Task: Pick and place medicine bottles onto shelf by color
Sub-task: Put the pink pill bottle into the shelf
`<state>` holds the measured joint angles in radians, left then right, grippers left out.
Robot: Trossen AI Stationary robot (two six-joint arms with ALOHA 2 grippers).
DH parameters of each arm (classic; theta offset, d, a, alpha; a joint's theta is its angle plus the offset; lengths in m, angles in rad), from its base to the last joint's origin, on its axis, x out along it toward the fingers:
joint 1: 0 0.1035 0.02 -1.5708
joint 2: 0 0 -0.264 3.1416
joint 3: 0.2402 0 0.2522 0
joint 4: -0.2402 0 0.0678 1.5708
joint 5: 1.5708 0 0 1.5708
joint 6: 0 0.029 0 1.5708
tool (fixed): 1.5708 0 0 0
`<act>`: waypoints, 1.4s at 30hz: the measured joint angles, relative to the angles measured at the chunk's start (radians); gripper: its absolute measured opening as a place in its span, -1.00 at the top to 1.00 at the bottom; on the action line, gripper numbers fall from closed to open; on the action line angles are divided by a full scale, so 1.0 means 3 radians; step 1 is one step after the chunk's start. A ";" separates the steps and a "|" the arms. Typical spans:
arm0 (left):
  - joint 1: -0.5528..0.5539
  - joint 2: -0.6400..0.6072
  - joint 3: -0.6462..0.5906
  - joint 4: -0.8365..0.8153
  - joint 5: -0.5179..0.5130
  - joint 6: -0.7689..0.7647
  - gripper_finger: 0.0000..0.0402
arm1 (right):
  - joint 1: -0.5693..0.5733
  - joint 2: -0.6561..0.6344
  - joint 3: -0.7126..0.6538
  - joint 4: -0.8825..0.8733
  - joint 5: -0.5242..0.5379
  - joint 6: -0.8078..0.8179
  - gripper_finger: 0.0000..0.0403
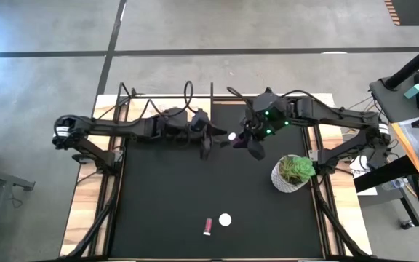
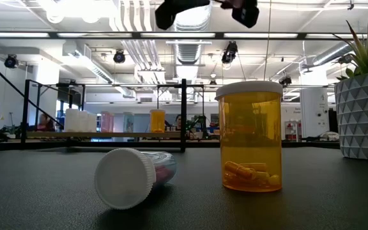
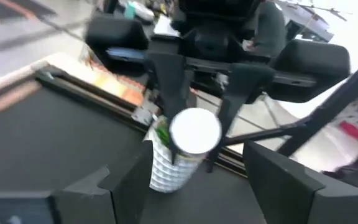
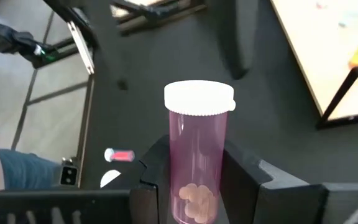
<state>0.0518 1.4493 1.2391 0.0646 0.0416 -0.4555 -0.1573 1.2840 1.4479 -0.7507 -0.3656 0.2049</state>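
Most of the black mat (image 1: 173, 196) lies bare: its whole left half and centre in the high view offer open passage. The upper middle is crowded, where the left gripper (image 1: 208, 140) and the right gripper (image 1: 244, 138), clamped on a pink bottle (image 4: 197, 162), face each other closely, leaving little gap between them. Right of centre the potted plant (image 1: 292, 173) blocks the mat's right edge just below the right arm. At bottom centre a lying bottle (image 1: 207, 226) and an upright orange bottle (image 2: 249, 136) stand near each other, with a narrow gap between.
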 joint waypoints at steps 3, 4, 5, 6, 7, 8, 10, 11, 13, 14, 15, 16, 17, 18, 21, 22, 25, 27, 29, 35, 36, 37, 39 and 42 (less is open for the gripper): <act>0.0004 0.0023 -0.0010 -0.0021 0.0065 -0.0124 -0.16 | 0.0001 0.0058 0.0000 -0.0073 0.0001 -0.0023 0.51; 0.0004 0.0029 -0.0010 -0.0017 0.0068 -0.0127 -0.16 | 0.0002 0.0073 0.0000 -0.0067 0.0000 -0.0029 0.51; 0.0004 0.0032 -0.0010 -0.0014 0.0067 -0.0137 -0.16 | 0.0006 0.0079 0.0000 -0.0067 0.0002 -0.0038 0.51; 0.0004 0.0033 -0.0010 -0.0016 0.0067 -0.0173 -0.16 | 0.0008 0.0092 0.0000 -0.0073 0.0000 -0.0041 0.51; 0.0004 0.0033 -0.0010 -0.0017 0.0067 -0.0209 -0.16 | 0.0015 0.0105 0.0000 -0.0067 0.0001 -0.0045 0.51; 0.0004 0.0033 -0.0014 -0.0018 0.0063 -0.0212 -0.16 | 0.0030 0.0116 0.0000 -0.0065 0.0001 -0.0045 0.51; 0.0004 0.0033 -0.0027 -0.0022 0.0030 -0.0212 -0.16 | 0.0071 0.0146 0.0000 -0.0070 0.0001 -0.0047 0.51; 0.0005 0.0035 -0.0030 -0.0025 0.0027 -0.0213 -0.16 | 0.0096 0.0162 0.0000 -0.0070 0.0001 -0.0048 0.51; 0.0004 0.0035 -0.0031 -0.0052 0.0023 -0.0213 -0.16 | 0.0139 0.0185 0.0000 -0.0066 0.0001 -0.0058 0.51; 0.0004 0.0035 -0.0031 -0.0068 0.0021 -0.0214 -0.16 | 0.0152 0.0186 0.0000 -0.0067 0.0001 -0.0073 0.51; 0.0005 0.0035 -0.0031 -0.0100 0.0020 -0.0215 -0.16 | 0.0157 0.0187 0.0000 -0.0061 0.0001 -0.0080 0.51; 0.0004 0.0035 -0.0031 -0.0141 0.0020 -0.0218 -0.16 | 0.0162 0.0192 0.0000 -0.0040 0.0002 -0.0079 0.51; 0.0004 0.0035 -0.0031 -0.0185 0.0018 -0.0224 -0.16 | 0.0162 0.0192 0.0000 -0.0025 0.0016 -0.0077 0.51; 0.0004 0.0035 -0.0031 -0.0225 0.0013 -0.0229 -0.16 | 0.0161 0.0187 0.0000 -0.0028 0.0044 -0.0077 0.51; 0.0006 0.0035 -0.0031 -0.0277 0.0012 -0.0326 -0.16 | 0.0164 0.0186 0.0000 -0.0013 0.0100 -0.0081 0.51; 0.0005 0.0034 -0.0031 -0.0276 0.0011 -0.0326 -0.16 | 0.0164 0.0185 0.0000 -0.0010 0.0100 -0.0080 0.51; 0.0005 0.0032 -0.0031 -0.0250 0.0014 -0.0324 -0.16 | 0.0169 0.0196 0.0000 0.0004 0.0102 -0.0084 0.51; 0.0005 0.0032 -0.0032 -0.0252 0.0016 -0.0325 -0.16 | 0.0170 0.0220 0.0000 0.0008 0.0112 -0.0105 0.51; 0.0005 0.0032 -0.0033 -0.0253 0.0016 -0.0325 -0.16 | 0.0170 0.0228 0.0000 0.0023 0.0114 -0.0126 0.51; 0.0005 0.0032 -0.0034 -0.0240 0.0013 -0.0319 -0.16 | 0.0170 0.0227 0.0000 0.0025 0.0123 -0.0163 0.51; 0.0005 0.0032 -0.0034 -0.0229 0.0004 -0.0298 -0.16 | 0.0170 0.0226 0.0000 0.0023 0.0123 -0.0167 0.51; 0.0005 0.0032 -0.0035 -0.0216 -0.0013 -0.0290 -0.16 | 0.0169 0.0224 0.0000 0.0023 0.0125 -0.0185 0.51; 0.0004 0.0033 -0.0036 -0.0170 -0.0052 -0.0282 -0.16 | 0.0169 0.0221 0.0000 0.0017 0.0128 -0.0210 0.51; 0.0005 0.0035 -0.0038 -0.0076 -0.0057 -0.0280 -0.16 | 0.0169 0.0221 0.0000 0.0016 0.0136 -0.0226 0.51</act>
<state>0.0532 1.4597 1.2278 0.0418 0.0246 -0.5396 -0.1066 1.3502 1.4479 -0.7460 -0.3248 0.1371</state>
